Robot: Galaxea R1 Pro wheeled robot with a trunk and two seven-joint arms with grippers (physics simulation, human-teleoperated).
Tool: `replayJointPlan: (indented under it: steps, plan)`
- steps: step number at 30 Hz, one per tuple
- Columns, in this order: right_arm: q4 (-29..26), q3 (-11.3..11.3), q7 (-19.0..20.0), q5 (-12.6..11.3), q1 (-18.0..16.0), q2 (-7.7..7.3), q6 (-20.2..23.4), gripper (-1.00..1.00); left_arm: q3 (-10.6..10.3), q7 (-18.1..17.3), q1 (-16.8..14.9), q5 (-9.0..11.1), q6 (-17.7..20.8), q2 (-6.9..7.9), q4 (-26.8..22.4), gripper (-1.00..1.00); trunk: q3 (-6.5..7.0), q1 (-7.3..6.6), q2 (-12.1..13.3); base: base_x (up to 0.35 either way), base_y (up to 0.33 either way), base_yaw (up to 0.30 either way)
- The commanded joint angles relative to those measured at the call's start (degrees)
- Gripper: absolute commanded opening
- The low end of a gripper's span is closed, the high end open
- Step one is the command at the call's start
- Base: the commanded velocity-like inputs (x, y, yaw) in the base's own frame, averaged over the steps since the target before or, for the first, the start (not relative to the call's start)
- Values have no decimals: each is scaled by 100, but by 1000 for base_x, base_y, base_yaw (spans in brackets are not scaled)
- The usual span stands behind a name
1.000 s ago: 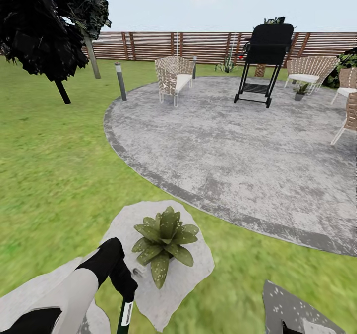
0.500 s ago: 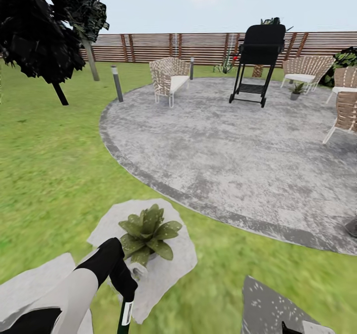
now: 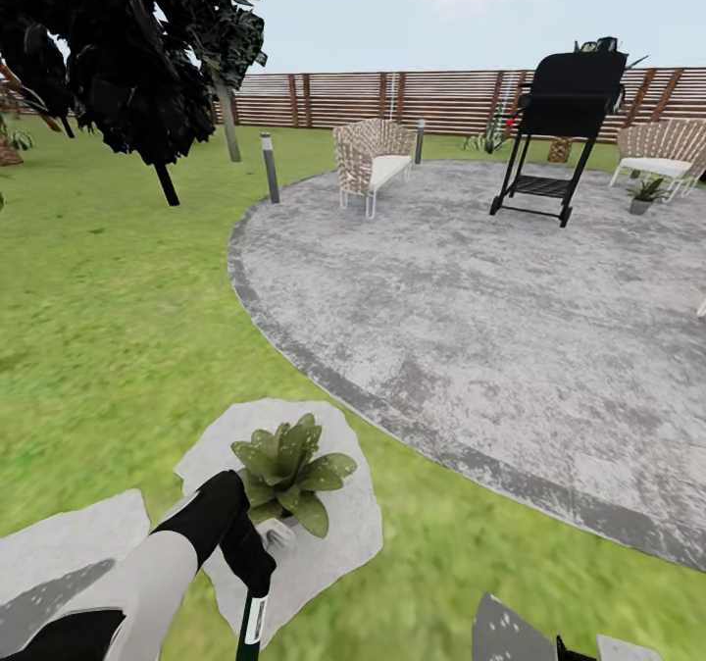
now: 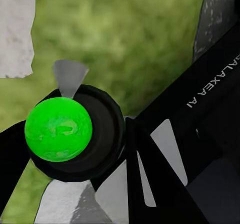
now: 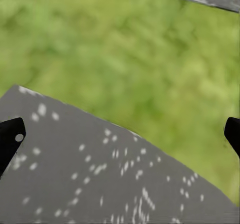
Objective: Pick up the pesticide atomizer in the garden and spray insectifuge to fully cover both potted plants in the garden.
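I see bright, even daylight. The tree (image 3: pixel 127 53) looks almost black against the pale sky. The lawn (image 3: pixel 108 308) is soft and smeary. Both wrist views show very blurry grass (image 5: pixel 130 59).

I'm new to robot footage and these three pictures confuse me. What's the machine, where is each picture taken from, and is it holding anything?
It is a simulated two-armed wheeled robot in a garden. The wide picture comes from its head, looking over grass and a round stone patio. The left hand holds a dark spray bottle beside a small potted plant on a stepping stone. The other two pictures come from cameras at the wrists. The left wrist one shows the bottle gripped. The right hand is open, over grass and stone.
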Motion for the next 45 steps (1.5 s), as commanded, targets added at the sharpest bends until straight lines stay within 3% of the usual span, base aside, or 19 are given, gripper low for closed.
replayJointPlan:
  steps: [1,18,26,33,37,45]
  plan:
    - [9,-41,-2,60,-5,1,-26,100,48,-39,-3,-56,48,-9,-6,-100,-5,1,-2,158,-310,277]
    - [9,-41,1,60,-5,1,-26,100,56,-39,-3,-63,48,19,-7,-100,-5,1,-2,105,-293,177]
    - [10,-41,-1,60,-5,1,-26,100,46,-39,-3,-65,56,47,-8,-100,-5,1,-2,6,-23,274]
    - [16,-41,-1,60,-5,1,-26,100,44,-25,-3,-55,83,66,-397,-100,-5,1,-2,0,0,277]
    - [17,-41,1,64,-5,1,-26,100,42,139,-3,99,98,6,-408,-100,-5,1,-2,0,0,266]
    - [17,-41,1,69,-5,-19,-26,100,26,179,-3,126,135,57,-398,-100,-5,1,-2,0,0,41]
